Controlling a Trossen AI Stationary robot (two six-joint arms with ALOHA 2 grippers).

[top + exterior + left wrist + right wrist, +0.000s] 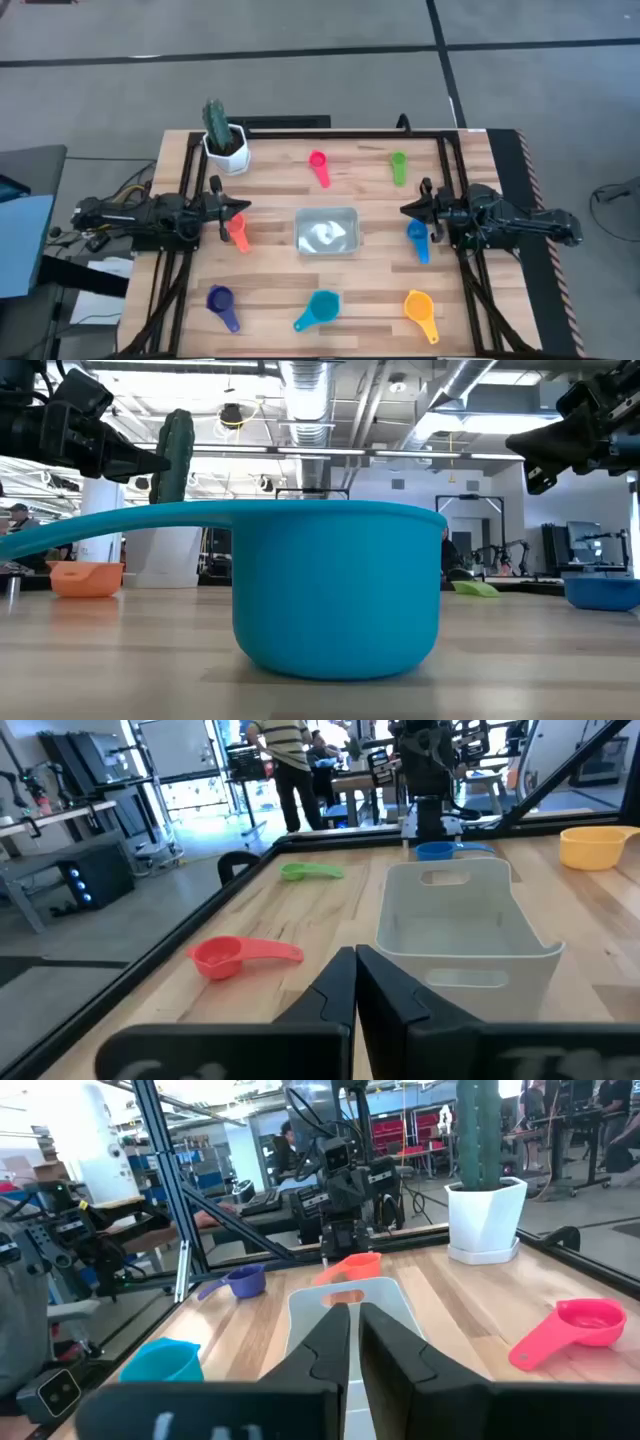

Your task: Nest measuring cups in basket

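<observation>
The clear basket (325, 232) sits at the table's middle with nothing in it. Around it several cups rest on their bases: pink (319, 165) and green (398, 165) toward the far edge, orange-red (238, 232) to the left, blue (418, 240) to the right, and purple (222, 305), teal (318, 310) and yellow-orange (421, 312) along the near edge. My left gripper (245, 207) hovers shut above the orange-red cup and points at the basket (465, 925). My right gripper (403, 210) hovers slightly open above the blue cup, facing the basket (385, 1295).
A white hexagonal pot with a cactus (225, 140) stands at the far left corner. Dark rails frame the tabletop's left, right and far sides. The teal cup (335, 585) fills the low view. People stand in the room beyond the table.
</observation>
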